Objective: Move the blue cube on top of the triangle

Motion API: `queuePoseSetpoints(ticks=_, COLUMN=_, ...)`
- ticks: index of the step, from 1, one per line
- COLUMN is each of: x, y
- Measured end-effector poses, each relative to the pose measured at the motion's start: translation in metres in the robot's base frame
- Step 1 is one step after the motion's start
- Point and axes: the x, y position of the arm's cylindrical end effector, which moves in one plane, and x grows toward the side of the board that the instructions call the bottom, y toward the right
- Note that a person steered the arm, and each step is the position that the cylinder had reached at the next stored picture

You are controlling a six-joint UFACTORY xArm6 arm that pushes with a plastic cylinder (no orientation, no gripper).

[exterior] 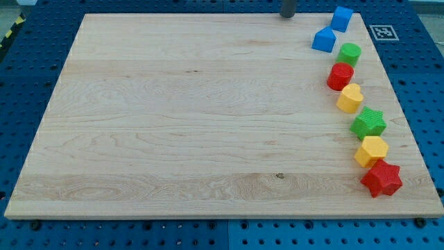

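Camera view: my tip [287,15] (no claw visible) left of blue cube [341,18], blue triangle [323,39].

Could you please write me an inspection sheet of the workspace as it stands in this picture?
Surface: wooden board, flat, lying on a blue perforated table.
Job's things: blue cube at the view's top right corner; blue triangle just below-left of it, apart or barely touching, cannot tell. Cube not yet above the triangle.
Clutter: running down the view's right edge, green cylinder, red cylinder, yellow block, green star, second yellow block, red star.
Grippers: none; my tip stands at the view's top edge, left of the blue cube, touching no block.
Cables: nothing seen.
Surroundings: marker tag on the table, right of the cube.
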Motion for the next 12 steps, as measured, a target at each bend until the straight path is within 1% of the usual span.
queuePoseSetpoints(ticks=6, x=0.002, y=0.184)
queuePoseSetpoints(ticks=8, x=0.027, y=0.168)
queuePoseSetpoints(ticks=10, x=0.027, y=0.158)
queuePoseSetpoints(ticks=12, x=0.040, y=0.157)
